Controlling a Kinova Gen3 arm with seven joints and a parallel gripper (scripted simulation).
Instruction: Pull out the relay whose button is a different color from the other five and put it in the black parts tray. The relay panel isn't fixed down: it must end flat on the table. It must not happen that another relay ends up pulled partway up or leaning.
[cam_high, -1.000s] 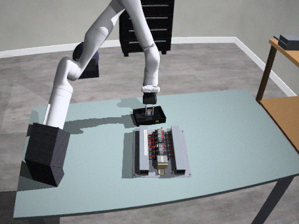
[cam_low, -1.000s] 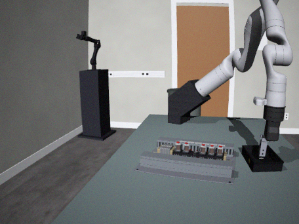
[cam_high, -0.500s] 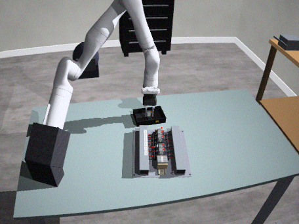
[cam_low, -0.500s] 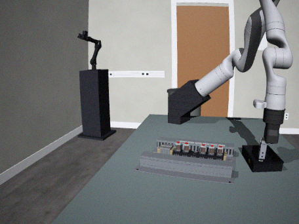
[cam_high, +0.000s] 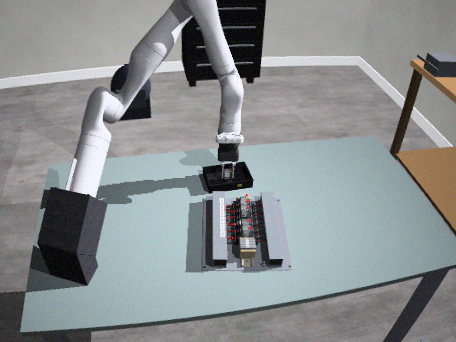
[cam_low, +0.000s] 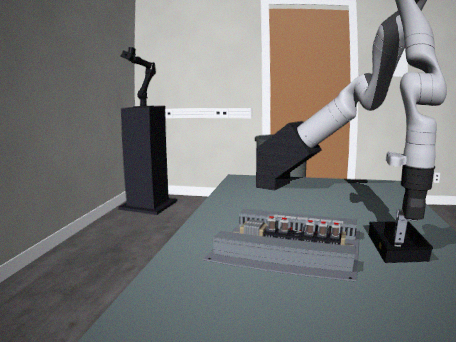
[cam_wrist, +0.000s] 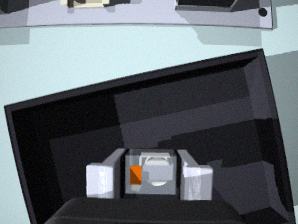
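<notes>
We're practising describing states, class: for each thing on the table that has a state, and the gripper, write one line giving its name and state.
Gripper: shut on the relay
Relay: pulled out, upright, inside the tray
Tray: upright, open-topped
Panel: flat on the table

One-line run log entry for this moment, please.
gripper: shut on orange-button relay | place: inside black parts tray | relay panel: flat on table | release: pending
</notes>
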